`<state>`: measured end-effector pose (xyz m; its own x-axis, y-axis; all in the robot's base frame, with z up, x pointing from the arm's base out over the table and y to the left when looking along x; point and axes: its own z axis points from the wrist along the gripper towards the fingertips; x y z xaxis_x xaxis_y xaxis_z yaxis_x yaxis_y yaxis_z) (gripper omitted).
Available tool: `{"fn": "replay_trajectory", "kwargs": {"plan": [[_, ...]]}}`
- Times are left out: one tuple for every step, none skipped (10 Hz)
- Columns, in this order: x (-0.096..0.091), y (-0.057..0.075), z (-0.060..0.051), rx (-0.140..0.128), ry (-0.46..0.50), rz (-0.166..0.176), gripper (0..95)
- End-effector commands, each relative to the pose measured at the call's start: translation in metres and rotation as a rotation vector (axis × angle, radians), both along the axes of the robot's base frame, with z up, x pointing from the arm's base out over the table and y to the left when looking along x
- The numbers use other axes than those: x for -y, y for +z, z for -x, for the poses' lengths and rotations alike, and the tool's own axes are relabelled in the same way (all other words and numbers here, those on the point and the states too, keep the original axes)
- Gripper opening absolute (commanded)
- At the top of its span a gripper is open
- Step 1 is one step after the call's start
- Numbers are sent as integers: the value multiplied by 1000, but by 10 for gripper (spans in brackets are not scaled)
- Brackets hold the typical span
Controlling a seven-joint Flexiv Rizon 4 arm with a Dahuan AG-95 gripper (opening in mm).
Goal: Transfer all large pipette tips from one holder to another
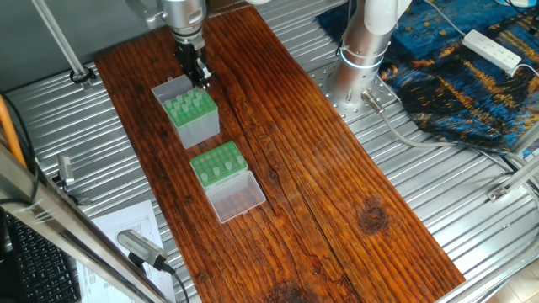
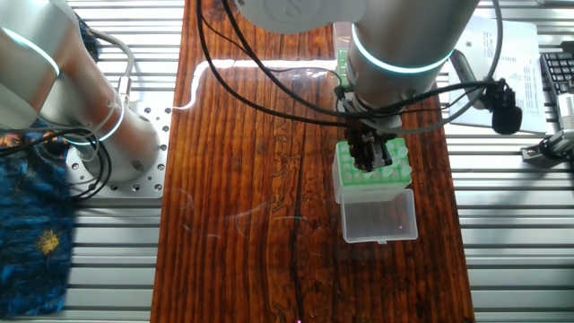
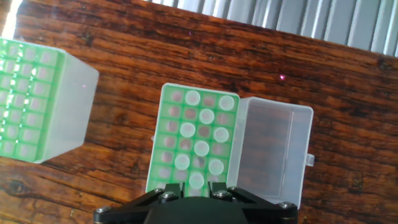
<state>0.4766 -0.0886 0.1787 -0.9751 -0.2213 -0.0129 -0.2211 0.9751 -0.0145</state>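
- While the pincer (image 1: 200,78) hangs over the deep green-topped rack (image 1: 189,109), its dark fingers point straight down at the rack's hole grid. The pictures do not show whether they are parted or pressed on anything.
- In the hand view the pincer (image 3: 198,190) sits at the near edge of the deep green-topped rack (image 3: 196,140), just beside the closest pale round top.
- The large pipette tips (image 3: 201,148) stand in that rack in a scattered zigzag, with bare holes between them.
- The clear lid (image 3: 273,149) is swung open, held up off the counter, touching the rack's long side. It is on the side away from the other box.
- The other grey-sided holder (image 1: 223,172) stands apart from the rack with a strip of bare wood between them. A few pale tips show on its green top.
- Both boxes sit along one long edge of the wooden counter (image 1: 337,185), near that edge but not over it.
- In the other fixed view the pincer (image 2: 368,161) is above the rack (image 2: 395,170), and the lid (image 2: 381,220) reaches close to the board's edge.
- The rest of the board, across to the arm's base (image 1: 358,50) and down its length, is open wood.
- Ribbed metal (image 1: 472,219) surrounds the board.
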Motion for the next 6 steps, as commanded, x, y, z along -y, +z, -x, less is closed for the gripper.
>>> {"fn": "replay_trajectory", "kwargs": {"plan": [[0, -7, -2, 5, -12, 2, 190], [0, -8, -2, 2, -15, 2, 190], [-1, -10, -2, 0, -15, 1, 190], [-1, -11, -2, -2, -17, 2, 190], [-1, -12, -1, -2, -19, 2, 190], [-1, -14, -1, 0, -23, 1, 190]]}}
